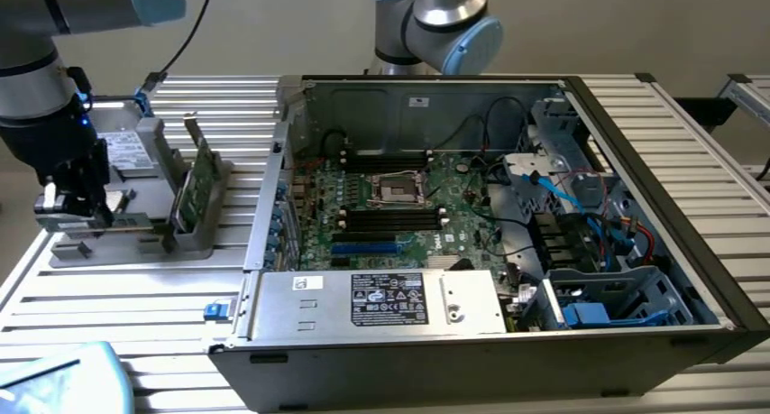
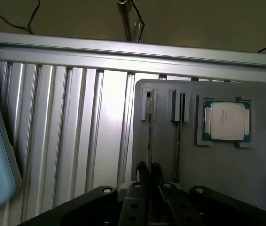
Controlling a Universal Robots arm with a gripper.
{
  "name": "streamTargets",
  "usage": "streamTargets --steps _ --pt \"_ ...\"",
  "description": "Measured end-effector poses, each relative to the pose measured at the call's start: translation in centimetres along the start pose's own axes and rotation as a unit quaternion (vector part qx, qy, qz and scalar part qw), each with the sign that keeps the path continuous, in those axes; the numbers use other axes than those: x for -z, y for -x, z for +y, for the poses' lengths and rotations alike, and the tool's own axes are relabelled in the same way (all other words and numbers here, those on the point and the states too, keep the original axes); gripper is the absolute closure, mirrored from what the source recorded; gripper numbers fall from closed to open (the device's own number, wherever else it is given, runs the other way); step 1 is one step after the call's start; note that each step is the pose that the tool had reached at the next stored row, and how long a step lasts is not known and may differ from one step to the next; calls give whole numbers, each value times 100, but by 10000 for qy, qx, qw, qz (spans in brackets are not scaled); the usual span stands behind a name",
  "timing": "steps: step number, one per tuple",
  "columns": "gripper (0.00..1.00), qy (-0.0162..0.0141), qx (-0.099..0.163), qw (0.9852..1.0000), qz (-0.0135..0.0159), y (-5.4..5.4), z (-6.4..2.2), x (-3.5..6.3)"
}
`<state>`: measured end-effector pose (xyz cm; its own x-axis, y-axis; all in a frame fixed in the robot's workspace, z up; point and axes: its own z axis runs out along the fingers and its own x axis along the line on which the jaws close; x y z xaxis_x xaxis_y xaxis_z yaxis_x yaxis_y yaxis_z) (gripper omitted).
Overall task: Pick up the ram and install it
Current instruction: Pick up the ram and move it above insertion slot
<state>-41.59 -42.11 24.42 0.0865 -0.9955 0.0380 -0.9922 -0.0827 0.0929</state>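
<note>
The arm stands at the exterior view's left, reaching down with its gripper (image 1: 87, 217) over a grey holder (image 1: 132, 247) that lies on the slatted metal tabletop (image 1: 132, 297), just beside the open computer case (image 1: 710, 252) and outside it. In the wrist view the gripper (image 2: 149, 170) is right above the ram (image 2: 149, 132), which is held on edge just above a narrow slot of the holder (image 2: 227, 174), so that it shows as a thin line running away from the camera. The two dark fingers (image 2: 141, 169) are drawn almost together, one on each side of the ram's upper edge and pressed against it, and the ram is clear of its slot at the far end. A second thin stick (image 2: 178, 141) stands in the neighbouring slot, parallel to the ram and a little apart from it. Beyond that, a square silver processor chip (image 2: 227, 121) lies flat in a recess of the holder. In the exterior view a wider green card (image 1: 198, 187) stands upright on the side of the holder nearer the case. Inside the case the green motherboard (image 1: 398, 211) lies flat, with long black slots (image 1: 391, 220) on it near the square socket (image 1: 398, 188), and a silver power supply (image 1: 379, 301) sits along the near edge. A second arm (image 1: 439, 22) rises behind the case.
</note>
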Motion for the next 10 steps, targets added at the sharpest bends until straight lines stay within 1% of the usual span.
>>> streamTargets --steps 5,10 --pt "86 2 0 10000 3 -2 -19 112" --pt "86 14 1 10000 3 -15 -70 308"
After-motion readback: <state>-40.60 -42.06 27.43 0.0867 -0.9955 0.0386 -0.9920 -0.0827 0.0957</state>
